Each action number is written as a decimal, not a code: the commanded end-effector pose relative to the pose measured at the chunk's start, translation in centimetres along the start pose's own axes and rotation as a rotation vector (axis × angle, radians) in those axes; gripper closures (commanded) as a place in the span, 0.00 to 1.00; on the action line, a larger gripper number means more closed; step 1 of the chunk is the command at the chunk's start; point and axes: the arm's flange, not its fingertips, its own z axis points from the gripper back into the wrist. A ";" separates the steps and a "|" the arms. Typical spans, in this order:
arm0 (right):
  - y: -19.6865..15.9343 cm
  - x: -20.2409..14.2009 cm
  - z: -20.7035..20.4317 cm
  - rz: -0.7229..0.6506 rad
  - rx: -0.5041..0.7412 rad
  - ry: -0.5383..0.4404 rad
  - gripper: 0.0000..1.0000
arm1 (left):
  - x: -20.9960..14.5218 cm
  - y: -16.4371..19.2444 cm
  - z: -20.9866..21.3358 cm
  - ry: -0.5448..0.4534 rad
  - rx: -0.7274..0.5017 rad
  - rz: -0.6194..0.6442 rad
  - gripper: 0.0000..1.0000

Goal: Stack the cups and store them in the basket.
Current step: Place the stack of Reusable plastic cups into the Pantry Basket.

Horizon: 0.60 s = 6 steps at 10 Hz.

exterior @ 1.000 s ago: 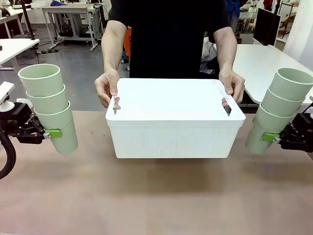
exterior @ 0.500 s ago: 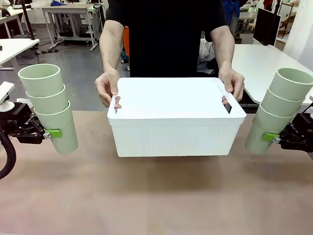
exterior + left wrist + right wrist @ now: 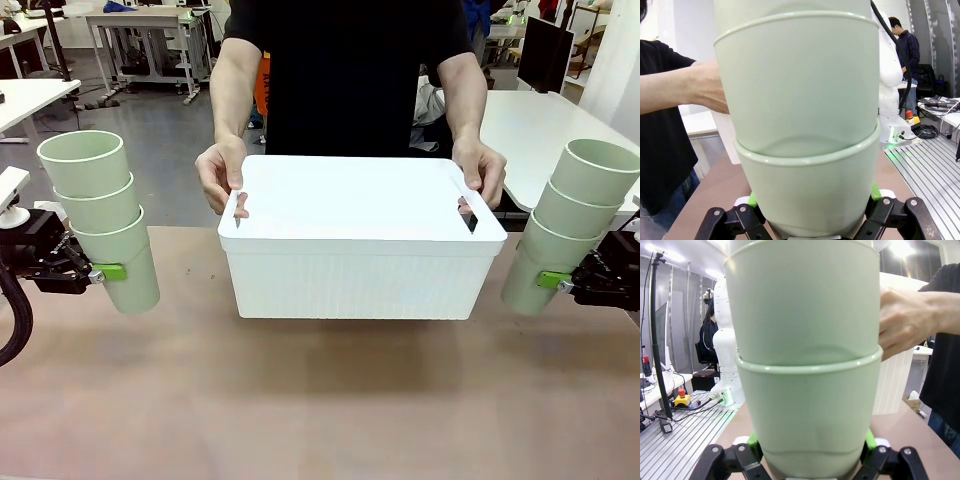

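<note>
The left gripper [image 3: 106, 272] clamps a three-cup stack [image 3: 100, 212]; the right gripper [image 3: 553, 281] clamps another stack [image 3: 575, 222]. A person's hands [image 3: 220, 178] [image 3: 482, 172] hold the basket [image 3: 360, 275], seemingly lifted

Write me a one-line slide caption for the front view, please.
The left gripper holds one three-cup stack, the right gripper another, while a person's hands grip the basket between them.

Brown tabletop [image 3: 320, 400] across 6 o'clock half of front view. Person's black T-shirt [image 3: 345, 80] at 12 o'clock. White desks [image 3: 150, 22] at 11 o'clock, on grey floor [image 3: 165, 135]. Another white desk [image 3: 545, 130] at 2 o'clock, black monitor [image 3: 545, 52] above it. Right wrist view: red-on-yellow emergency-stop button [image 3: 682, 399] at 8 o'clock, on grooved metal plate [image 3: 682, 440].
</note>
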 end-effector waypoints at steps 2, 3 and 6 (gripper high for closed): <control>-0.2 0.4 0.0 0.013 0.007 0.003 0.14 | 0.4 -0.1 0.2 -0.009 -0.003 -0.008 0.12; -0.2 0.4 0.0 0.013 0.007 0.003 0.14 | 0.4 -0.1 0.2 -0.009 -0.003 -0.008 0.12; -0.2 0.4 0.0 0.013 0.007 0.003 0.14 | 0.4 -0.1 0.2 -0.009 -0.003 -0.008 0.12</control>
